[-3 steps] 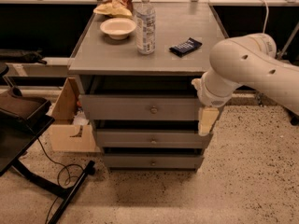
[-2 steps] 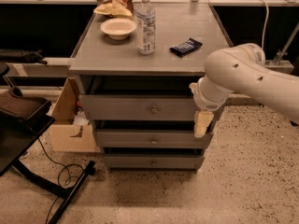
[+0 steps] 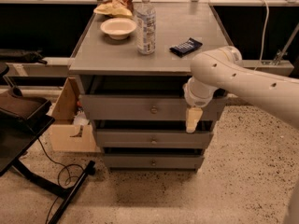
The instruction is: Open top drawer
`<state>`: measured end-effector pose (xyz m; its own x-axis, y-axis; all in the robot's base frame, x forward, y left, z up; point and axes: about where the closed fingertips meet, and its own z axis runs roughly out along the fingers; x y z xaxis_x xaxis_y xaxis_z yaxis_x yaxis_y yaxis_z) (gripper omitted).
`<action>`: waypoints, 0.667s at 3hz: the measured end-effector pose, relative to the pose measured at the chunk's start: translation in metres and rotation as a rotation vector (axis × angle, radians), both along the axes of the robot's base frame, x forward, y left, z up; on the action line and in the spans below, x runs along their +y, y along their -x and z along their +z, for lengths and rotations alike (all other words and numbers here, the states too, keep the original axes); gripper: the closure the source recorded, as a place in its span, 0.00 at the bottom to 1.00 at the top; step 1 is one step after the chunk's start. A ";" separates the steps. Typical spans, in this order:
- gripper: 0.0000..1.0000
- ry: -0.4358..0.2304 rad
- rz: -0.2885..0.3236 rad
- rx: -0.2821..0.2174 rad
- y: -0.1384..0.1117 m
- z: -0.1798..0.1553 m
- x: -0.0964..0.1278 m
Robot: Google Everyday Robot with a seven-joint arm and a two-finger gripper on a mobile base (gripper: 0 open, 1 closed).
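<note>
The top drawer (image 3: 117,108) is the tallest grey front under the grey tabletop (image 3: 187,62), with a small round metal knob (image 3: 153,109) at its centre. A dark gap shows between the tabletop and the drawer front. Two narrower grey drawers (image 3: 126,138) sit below it. My gripper (image 3: 193,119) hangs from the white arm (image 3: 243,80) in front of the right part of the top drawer front. Its cream tip points down, to the right of the knob and apart from it.
On the tabletop stand a white bowl (image 3: 118,28), a water bottle (image 3: 146,24), a dark snack packet (image 3: 185,46) and a chip bag (image 3: 114,1). A cardboard box (image 3: 70,120) sits left of the drawers. A black stand (image 3: 28,125) and a cable (image 3: 60,171) lie at the left.
My arm and gripper have moved left along the top drawer front, closer to the knob. The drawers have not moved.
</note>
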<state>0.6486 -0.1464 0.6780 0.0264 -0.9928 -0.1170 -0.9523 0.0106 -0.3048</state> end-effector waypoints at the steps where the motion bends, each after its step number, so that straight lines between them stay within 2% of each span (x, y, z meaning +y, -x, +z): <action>1: 0.00 -0.004 -0.026 0.031 -0.024 -0.018 0.008; 2: 0.18 -0.009 -0.048 0.057 -0.033 -0.035 0.013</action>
<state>0.6817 -0.1334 0.6427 -0.0278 -0.9916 -0.1261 -0.9666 0.0588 -0.2493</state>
